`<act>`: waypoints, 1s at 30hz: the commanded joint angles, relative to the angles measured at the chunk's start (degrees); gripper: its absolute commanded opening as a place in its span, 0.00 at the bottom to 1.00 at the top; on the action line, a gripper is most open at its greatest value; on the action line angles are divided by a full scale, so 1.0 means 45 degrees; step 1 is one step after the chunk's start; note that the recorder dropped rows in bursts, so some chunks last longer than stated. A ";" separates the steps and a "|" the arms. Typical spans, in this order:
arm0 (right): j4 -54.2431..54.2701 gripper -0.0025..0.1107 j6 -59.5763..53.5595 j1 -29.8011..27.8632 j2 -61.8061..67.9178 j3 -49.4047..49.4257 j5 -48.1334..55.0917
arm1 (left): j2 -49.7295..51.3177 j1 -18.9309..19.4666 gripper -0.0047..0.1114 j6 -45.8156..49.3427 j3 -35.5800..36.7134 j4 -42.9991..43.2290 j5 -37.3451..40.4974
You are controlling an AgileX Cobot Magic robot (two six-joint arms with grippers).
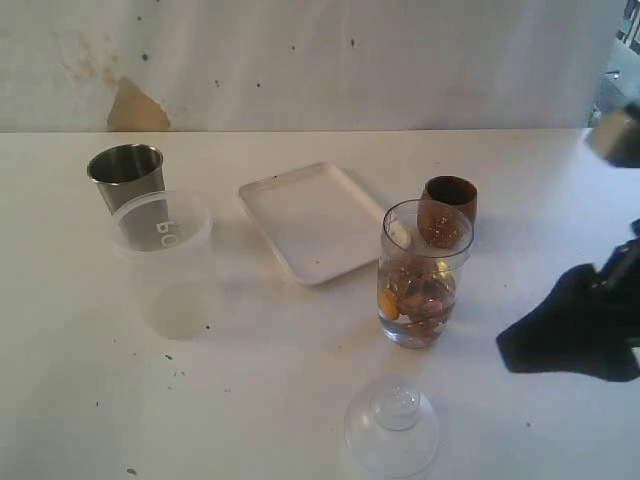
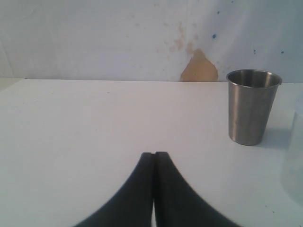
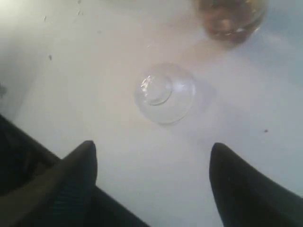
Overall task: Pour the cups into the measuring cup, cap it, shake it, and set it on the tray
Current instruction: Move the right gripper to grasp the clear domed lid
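The clear measuring cup stands right of centre, about half full of brown and orange pieces. Its base shows in the right wrist view. The brown wooden cup stands upright just behind it. At the far left is the steel tumbler, also upright. Near the front edge the clear dome cap rests on the table, knob up. My right gripper hovers to its right, open and empty, with the cap ahead of the fingers. My left gripper is shut on nothing, well above the table left of the tumbler. The white tray lies in the middle.
A wide translucent tub with lettering stands directly in front of the steel tumbler, and its edge shows in the left wrist view. A stained white wall closes off the back of the table.
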 commanded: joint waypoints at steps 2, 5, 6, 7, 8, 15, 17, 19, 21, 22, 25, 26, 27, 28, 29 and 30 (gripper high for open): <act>-0.0445 0.57 -0.0180 0.2646 0.1587 -0.0030 -0.1194 | -0.0058 -0.0027 0.04 -0.0050 0.0056 -0.0085 0.0023; -0.1950 0.57 0.1489 0.4157 0.2365 -0.0030 -0.2340 | -0.0058 -0.0027 0.04 -0.0050 0.0056 -0.0085 0.0023; -0.2356 0.57 0.1929 0.4630 0.2603 -0.0030 -0.2591 | -0.0058 -0.0027 0.04 -0.0050 0.0056 -0.0085 0.0023; -0.2863 0.57 0.2412 0.5070 0.2918 -0.0030 -0.2848 | -0.0058 -0.0027 0.04 -0.0050 0.0056 -0.0085 0.0023; -0.3304 0.57 0.2866 0.5472 0.3237 -0.0030 -0.3079 | -0.0058 -0.0027 0.04 -0.0050 0.0056 -0.0085 0.0023; -0.4578 0.57 0.4394 0.7239 0.5289 -0.0030 -0.4900 | -0.0058 -0.0027 0.04 -0.0050 0.0056 -0.0085 0.0023; -0.4585 0.57 0.4480 0.7523 0.5824 -0.0030 -0.5384 | -0.0058 -0.0027 0.04 -0.0050 0.0056 -0.0085 0.0023; -0.5151 0.57 0.5099 0.7587 0.6502 -0.0276 -0.5476 | -0.0058 -0.0027 0.04 -0.0050 0.0056 -0.0085 0.0023; -0.5605 0.57 0.5591 0.7587 0.6739 -0.0533 -0.5354 | -0.0058 -0.0027 0.04 -0.0050 0.0056 -0.0085 0.0023; -0.5769 0.57 0.5829 0.7587 0.6833 -0.0657 -0.5263 | -0.0058 -0.0027 0.04 -0.0050 0.0056 -0.0085 0.0023; -0.5863 0.57 0.5989 0.7587 0.6944 -0.0906 -0.5369 | -0.0058 -0.0027 0.04 -0.0050 0.0056 -0.0085 0.0023; -0.5863 0.57 0.5989 0.7587 0.6971 -0.0927 -0.5513 | -0.0058 -0.0027 0.04 -0.0050 0.0056 -0.0085 0.0023; -0.5863 0.57 0.5989 0.7587 0.6971 -0.0927 -0.5548 | -0.0058 -0.0027 0.04 -0.0050 0.0056 -0.0085 0.0023; -0.5863 0.57 0.5989 0.7587 0.6971 -0.0927 -0.5575 | -0.0058 -0.0027 0.04 -0.0050 0.0056 -0.0085 0.0023; -0.5863 0.57 0.5989 0.7587 0.6971 -0.0927 -0.5575 | -0.0058 -0.0027 0.04 -0.0050 0.0056 -0.0085 0.0023; -0.5863 0.57 0.5989 0.7587 0.6971 -0.0927 -0.5575 | -0.0058 -0.0027 0.04 -0.0050 0.0056 -0.0085 0.0023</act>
